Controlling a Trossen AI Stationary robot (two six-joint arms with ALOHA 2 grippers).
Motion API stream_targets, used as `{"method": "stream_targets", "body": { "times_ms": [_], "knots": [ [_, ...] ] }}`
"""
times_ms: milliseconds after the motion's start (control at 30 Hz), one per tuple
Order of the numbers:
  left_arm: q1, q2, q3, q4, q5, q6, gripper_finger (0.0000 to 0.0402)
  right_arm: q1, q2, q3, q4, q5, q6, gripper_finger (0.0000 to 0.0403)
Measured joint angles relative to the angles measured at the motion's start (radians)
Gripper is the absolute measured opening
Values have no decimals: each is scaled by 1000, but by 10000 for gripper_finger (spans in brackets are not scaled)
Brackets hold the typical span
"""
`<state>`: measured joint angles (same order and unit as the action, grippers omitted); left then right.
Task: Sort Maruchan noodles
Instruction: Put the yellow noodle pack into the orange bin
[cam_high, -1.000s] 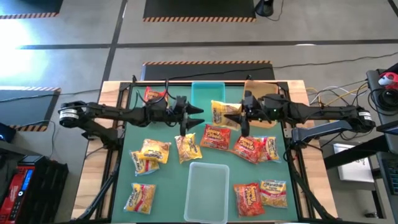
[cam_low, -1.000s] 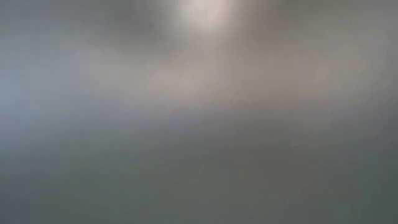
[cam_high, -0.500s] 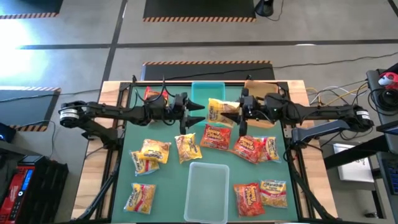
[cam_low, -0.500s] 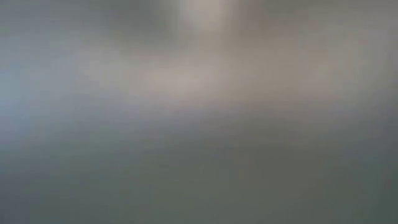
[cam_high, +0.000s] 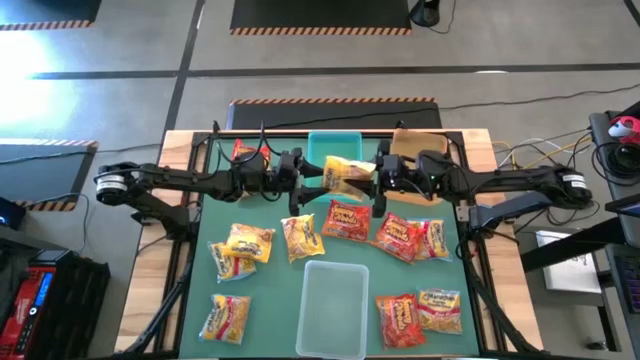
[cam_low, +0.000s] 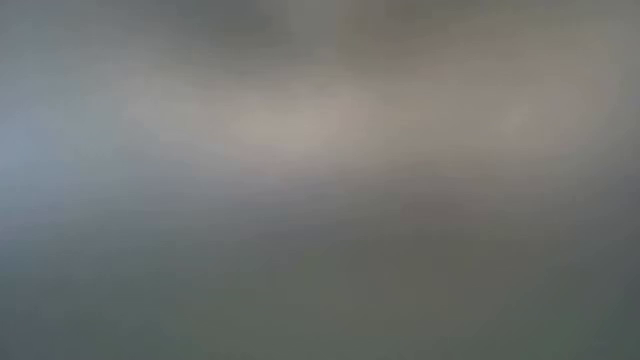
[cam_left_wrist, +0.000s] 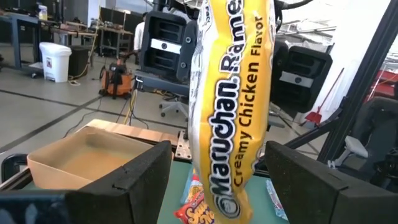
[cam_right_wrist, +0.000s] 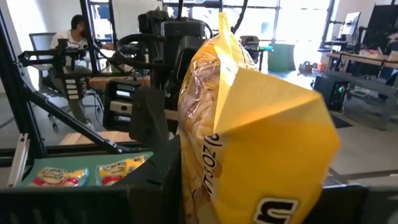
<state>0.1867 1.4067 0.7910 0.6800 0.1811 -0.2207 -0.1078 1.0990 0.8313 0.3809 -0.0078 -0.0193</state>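
Maruchan noodles lay scattered on the green counter (cam_high: 275, 300) nearest the camera side: several yellow and red packets at the front corners, with a clear bin (cam_high: 333, 307) between them. A little farther, a row of packets sat in the middle of the counter, just below the two arms.

Above that row, the right claw (cam_high: 374, 178) was closed on one yellow packet (cam_high: 347, 175) and held it in the air, hanging between both arms and high over the edge of the teal bin (cam_high: 333, 148). The left claw (cam_high: 312, 182) stood open just beside this packet; in its wrist view the packet hung upright between its fingers (cam_left_wrist: 134, 180), not yet pinched. At the far edge, a tan bin (cam_high: 415, 142) sat behind the right arm, and one red packet (cam_high: 244, 151) lay behind the left arm.

I judged the step as a handover or a carry to the teal bin. The next move would call either for the left claw to close on the packet, or for the right claw to release it over the bin.
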Motion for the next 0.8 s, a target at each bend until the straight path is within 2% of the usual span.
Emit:
{"method": "stream_targets", "body": {
  "times_ms": [333, 667, 800],
  "knots": [
    [0, 0, 0, 10, 22, 6, 245, 0, 42, 0, 133, 0, 0, 132],
    [0, 0, 0, 43, 22, 63, 244, 0, 96, 0, 195, -19, 19, 132],
    [0, 0, 0, 43, 22, 73, 230, 0, 115, 20, 201, -24, 17, 132]
  ]
}}
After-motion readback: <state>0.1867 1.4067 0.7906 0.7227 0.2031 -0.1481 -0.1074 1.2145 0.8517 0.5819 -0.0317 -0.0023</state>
